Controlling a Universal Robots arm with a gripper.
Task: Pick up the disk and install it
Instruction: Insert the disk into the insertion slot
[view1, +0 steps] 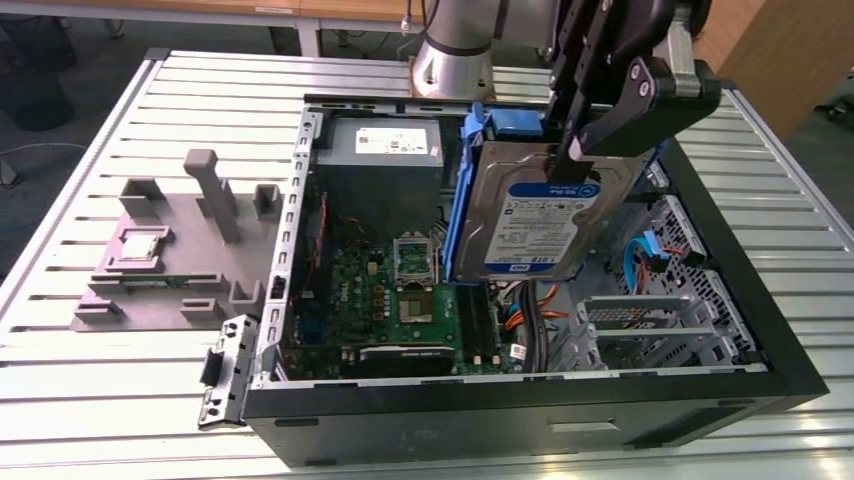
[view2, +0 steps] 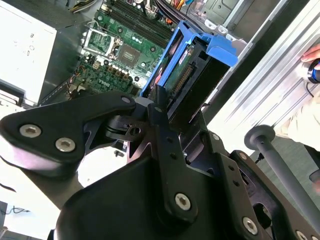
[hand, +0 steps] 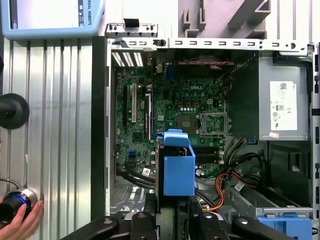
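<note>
Your flat rectangular silver-metal disk wears a blue-and-white label and a bright blue plastic frame. You see a black metal gripper, a green flat circuit board, a black boxy computer case and a ribbed silver-grey metal table.

The case is open on top; entry is afforded from above only, between its black walls. The middle of the opening is occupied by the disk, held upright in the clamped gripper. Beneath it, passage is obstructed by the motherboard and by orange and black cables. In the exterior view, the far end is blocked by the grey power supply, and the exterior view's right by a silver drive cage. On the table, a grey fixture stands beside the case; bare slats lie nearer the camera. A hand rests at the table's edge in the first wrist view.
</note>
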